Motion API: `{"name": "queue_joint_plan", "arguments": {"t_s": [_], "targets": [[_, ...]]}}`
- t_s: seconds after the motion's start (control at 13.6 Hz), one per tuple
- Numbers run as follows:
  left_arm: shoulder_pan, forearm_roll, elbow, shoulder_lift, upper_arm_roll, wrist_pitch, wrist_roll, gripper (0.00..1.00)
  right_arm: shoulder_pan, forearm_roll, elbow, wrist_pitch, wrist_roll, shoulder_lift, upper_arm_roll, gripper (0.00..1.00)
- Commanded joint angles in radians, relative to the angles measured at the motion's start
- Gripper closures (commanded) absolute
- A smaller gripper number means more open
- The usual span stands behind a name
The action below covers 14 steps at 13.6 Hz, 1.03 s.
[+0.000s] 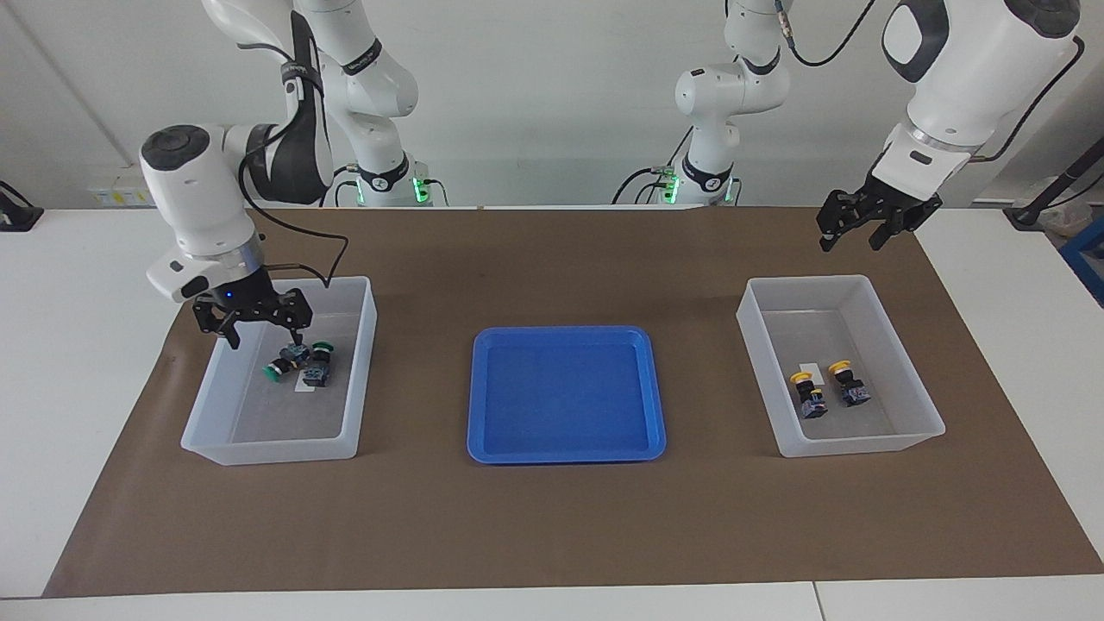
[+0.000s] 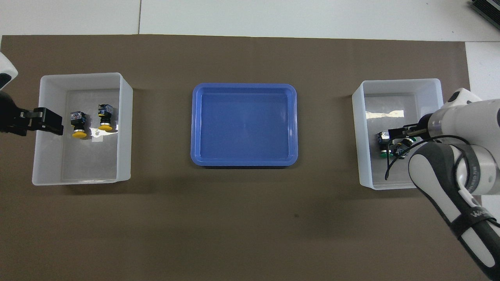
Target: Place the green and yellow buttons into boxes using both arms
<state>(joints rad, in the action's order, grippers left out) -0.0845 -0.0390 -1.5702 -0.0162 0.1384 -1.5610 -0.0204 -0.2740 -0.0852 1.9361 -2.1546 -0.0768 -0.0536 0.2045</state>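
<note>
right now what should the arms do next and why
Probably just retract both arms. Both green buttons lie in one box, both yellow buttons in the other box; the right end effector hangs open and empty above.

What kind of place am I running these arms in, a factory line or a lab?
Most likely a lab test bench. Two white arms stand bolted at the end of a white table covered by a brown mat, with loose cables trailing along a plain wall. Only two tubs and a blue tray are laid out, with no conveyor or machinery.

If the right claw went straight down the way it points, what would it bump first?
Probably the floor of the box beside the green buttons; the open right claw hangs over it, though depth is unclear.
</note>
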Motion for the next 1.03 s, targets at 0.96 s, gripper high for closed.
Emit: {"name": "queue_joint_plan", "arguments": {"t_s": [0.96], "targets": [[0.005,-0.041,-0.004,0.016,-0.013,-0.014,0.0,0.0,0.041,0.024,-0.262,0.317,0.095,0.028,0.006,0.0]]}}
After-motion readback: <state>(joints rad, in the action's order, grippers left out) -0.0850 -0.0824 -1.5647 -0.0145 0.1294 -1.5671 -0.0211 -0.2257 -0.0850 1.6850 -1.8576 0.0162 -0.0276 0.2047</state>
